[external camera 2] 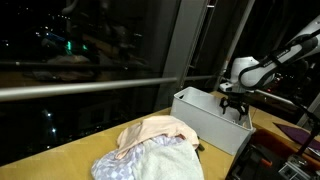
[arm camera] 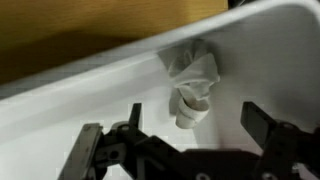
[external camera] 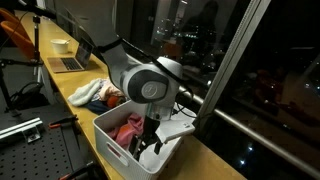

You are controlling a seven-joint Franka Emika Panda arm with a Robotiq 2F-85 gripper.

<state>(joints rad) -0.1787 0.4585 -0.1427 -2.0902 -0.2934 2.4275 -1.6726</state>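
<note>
Between the spread fingers (arm camera: 92,152) of your claw (arm camera: 180,140), the wrist view shows you a crumpled white cloth (arm camera: 195,72). It lies inside the white bin (arm camera: 60,110), bunched up against the bin's wall. Your claw stands wide open and has hold of nothing. The white cloth sits apart from both fingers, in the gap ahead of them. Past the bin's rim, a strip of the wooden surface (arm camera: 90,30) runs along the top of that view.

Stepping back to an exterior view, your claw (external camera: 150,143) points its fingers down at one end of the white bin (external camera: 115,150), just beside a pink cloth (external camera: 128,128) that lies in the bin's middle. You cannot tell from here whether a finger touches the pink cloth. Seen from the opposite side in an exterior view, your claw (external camera 2: 236,103) hangs at the right-hand end of the bin (external camera 2: 205,120), about level with its rim.

Just beyond the bin on the wooden surface (external camera: 70,90) lies a loose pile of clothes (external camera: 95,95), near the bin's wall; in an exterior view that pile (external camera 2: 160,150) shows peach and pale blue pieces heaped together.

Farther along the surface, well apart from the bin, you have a laptop (external camera: 68,62) and behind it a pale bowl (external camera: 62,44). Alongside everything runs the dark window (external camera: 250,80).
</note>
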